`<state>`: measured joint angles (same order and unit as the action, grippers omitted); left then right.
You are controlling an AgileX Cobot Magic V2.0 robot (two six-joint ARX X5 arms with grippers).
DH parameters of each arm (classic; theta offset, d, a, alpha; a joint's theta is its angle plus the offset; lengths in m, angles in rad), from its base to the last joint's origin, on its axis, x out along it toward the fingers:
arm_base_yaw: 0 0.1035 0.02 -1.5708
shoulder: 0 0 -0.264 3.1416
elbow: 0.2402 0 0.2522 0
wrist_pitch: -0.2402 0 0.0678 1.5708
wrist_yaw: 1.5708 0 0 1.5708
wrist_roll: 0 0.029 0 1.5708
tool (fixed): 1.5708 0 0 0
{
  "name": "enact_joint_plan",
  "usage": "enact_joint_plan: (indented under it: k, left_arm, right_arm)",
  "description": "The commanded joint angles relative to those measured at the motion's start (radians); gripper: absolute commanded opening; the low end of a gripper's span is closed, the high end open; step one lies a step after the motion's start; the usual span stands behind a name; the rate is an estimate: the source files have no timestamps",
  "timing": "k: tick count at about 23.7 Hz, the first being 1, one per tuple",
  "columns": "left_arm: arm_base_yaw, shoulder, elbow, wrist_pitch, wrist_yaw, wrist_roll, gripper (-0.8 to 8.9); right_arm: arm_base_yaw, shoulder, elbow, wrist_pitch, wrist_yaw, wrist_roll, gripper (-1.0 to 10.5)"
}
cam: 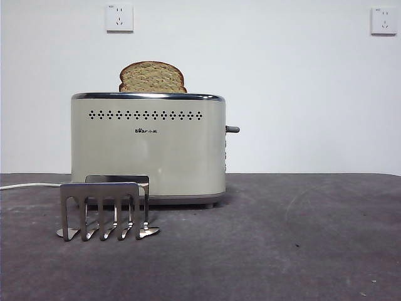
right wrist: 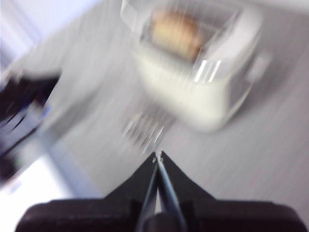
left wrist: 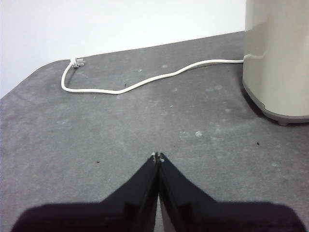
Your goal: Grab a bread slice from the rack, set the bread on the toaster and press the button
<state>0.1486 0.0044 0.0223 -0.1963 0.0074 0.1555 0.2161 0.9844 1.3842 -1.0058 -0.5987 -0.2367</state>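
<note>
slice of bread point(cam: 152, 78) in toaster point(cam: 148, 147), cord point(left wrist: 145, 82) in front and left wrist views

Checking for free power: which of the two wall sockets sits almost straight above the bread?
The left wall socket, above the slice of bread standing in the toaster. The other socket is far off at the right edge.

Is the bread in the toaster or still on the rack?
In the toaster. The slice of bread stands upright, its rounded top showing above the toaster. The rack in front holds nothing.
</note>
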Motion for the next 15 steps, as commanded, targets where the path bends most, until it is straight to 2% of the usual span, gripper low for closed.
enact_joint_plan:
  k: [1,4,7,12,15]
  left_arm:
    - [0.004,-0.002,-0.013,-0.003,-0.003,-0.006,-0.03]
    - [0.004,-0.002,-0.013,-0.003,-0.003,-0.006,-0.03]
    - [0.004,-0.002,-0.013,-0.003,-0.003,-0.006,-0.03]
    - [0.004,-0.002,-0.013,-0.003,-0.003,-0.006,-0.03]
    - [0.004,-0.002,-0.013,-0.003,-0.003,-0.006,-0.03]
  right_arm:
    - [-0.033,-0.110,-0.131,0.177,0.004,0.017,0.0]
    - [-0.137,-0.294,-0.422,0.449,0.039,0.087,0.0]
    - [-0.207,-0.482,-0.740,0.689,0.195,0.117,0.0]
    - [-0.252,-0.652,-1.003,0.834,0.359,0.198,0.0]
    - [-0.256,-0.734,-1.111,0.878,0.427,0.203,0.0]
